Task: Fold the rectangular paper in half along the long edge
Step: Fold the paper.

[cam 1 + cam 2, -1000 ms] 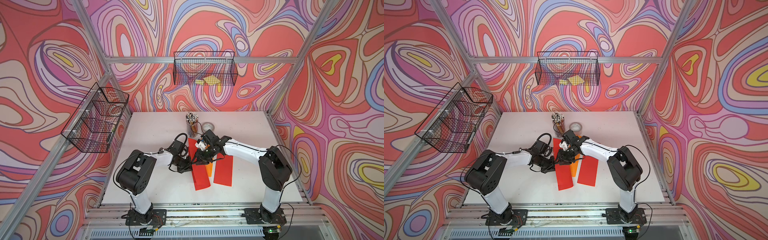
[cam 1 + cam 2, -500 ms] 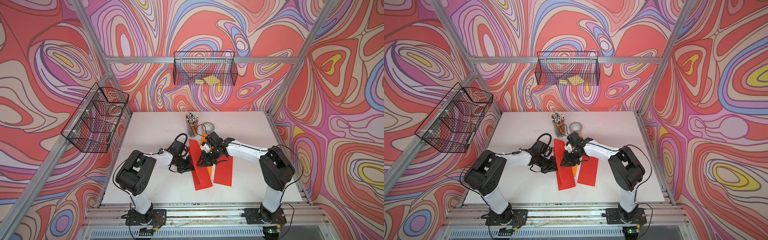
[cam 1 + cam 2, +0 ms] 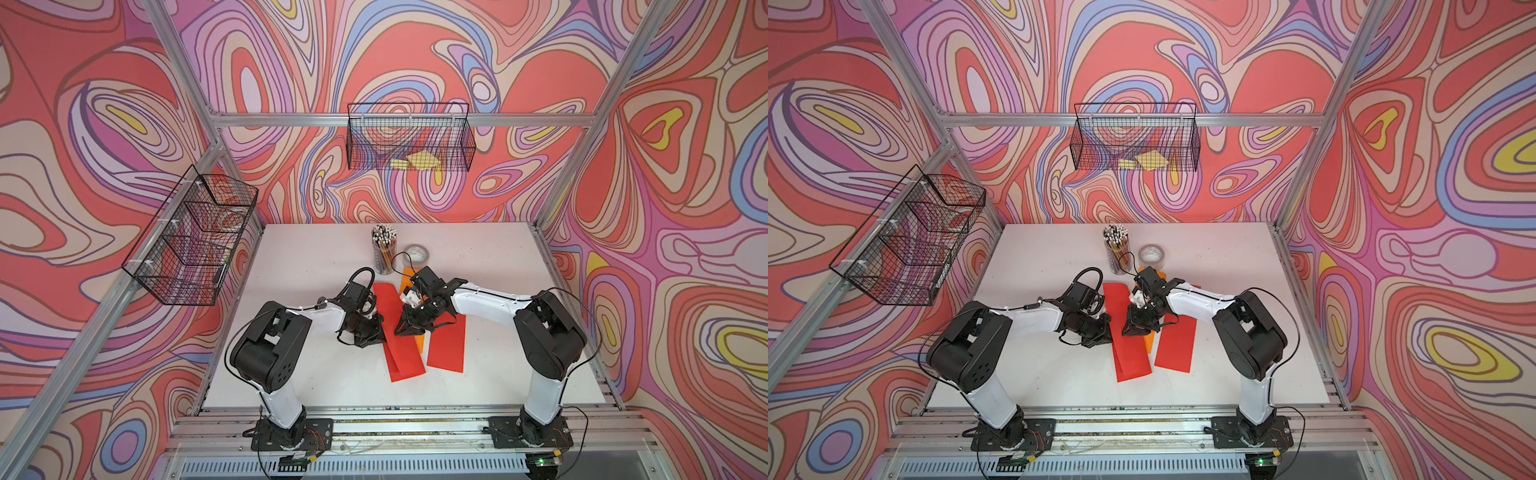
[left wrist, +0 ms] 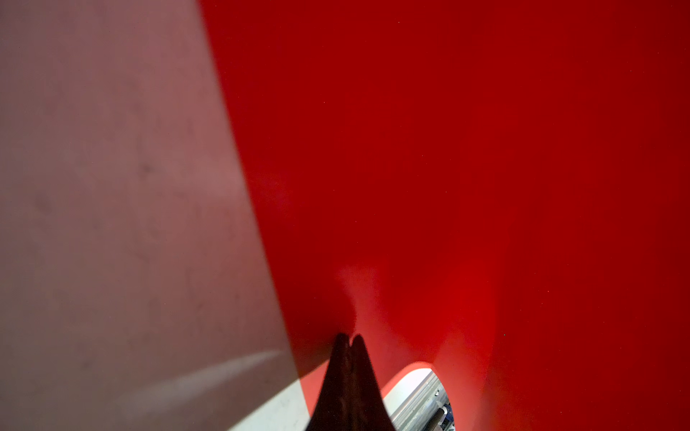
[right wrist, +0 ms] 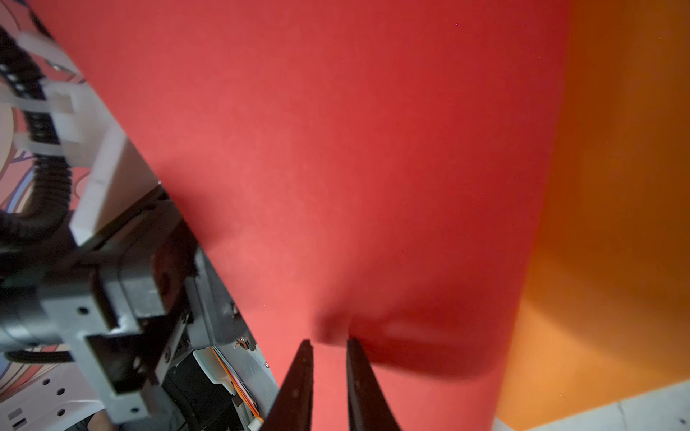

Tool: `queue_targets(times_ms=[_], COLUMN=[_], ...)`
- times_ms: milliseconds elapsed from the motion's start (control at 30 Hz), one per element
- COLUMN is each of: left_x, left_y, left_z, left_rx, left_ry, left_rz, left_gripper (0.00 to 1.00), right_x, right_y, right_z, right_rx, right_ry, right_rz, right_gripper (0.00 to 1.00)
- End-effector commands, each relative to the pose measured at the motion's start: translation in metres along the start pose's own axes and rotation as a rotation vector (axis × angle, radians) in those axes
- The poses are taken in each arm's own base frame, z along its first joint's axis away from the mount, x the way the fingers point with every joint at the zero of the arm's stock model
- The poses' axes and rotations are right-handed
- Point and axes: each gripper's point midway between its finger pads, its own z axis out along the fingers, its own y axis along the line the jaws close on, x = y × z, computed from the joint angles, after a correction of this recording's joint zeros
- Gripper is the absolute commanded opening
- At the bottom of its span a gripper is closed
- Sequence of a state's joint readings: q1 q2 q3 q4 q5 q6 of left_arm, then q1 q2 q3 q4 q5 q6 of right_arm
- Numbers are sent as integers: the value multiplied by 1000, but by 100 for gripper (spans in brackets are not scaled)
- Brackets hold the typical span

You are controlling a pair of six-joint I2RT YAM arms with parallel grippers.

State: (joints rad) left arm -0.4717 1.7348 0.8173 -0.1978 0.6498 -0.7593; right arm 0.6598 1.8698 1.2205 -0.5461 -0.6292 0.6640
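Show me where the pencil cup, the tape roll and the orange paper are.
pencil cup [image 3: 384,259]: in a top view, on the clear wall below the pencil tips.
tape roll [image 3: 1152,262]: in a top view, on its near outer wall.
orange paper [image 3: 419,344]: in a top view, on its exposed near end.

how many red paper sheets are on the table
2. The partly folded red sheet is mid-table; the flat red sheet lies to its right, partly under the right arm. Others may hide beneath.

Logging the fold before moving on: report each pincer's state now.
Left pincer: closed, tips against the red rectangular paper sheet.
Right pincer: slightly open, tips at the same sheet; whether it grips cannot be told.
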Motion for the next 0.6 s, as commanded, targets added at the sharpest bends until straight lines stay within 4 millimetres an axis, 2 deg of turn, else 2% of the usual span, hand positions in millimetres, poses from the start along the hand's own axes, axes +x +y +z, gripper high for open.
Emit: queue_targets(times_ms=[0,300,567], left_x=[21,21,19], left_y=[37,33,26], left_z=[4,2,-3], left_rx=[-135,-126,-111], left_ry=[48,42,31], left_rz=[-74,-67,-59], left_gripper=[0,0,0], right_x=[0,-2,-5], right_y=[-6,-6,-14], right_z=[6,12,21], right_rx=[-3,-20,-11], right_ry=[7,14,29], right_rz=[1,8,23], right_gripper=[20,19,19])
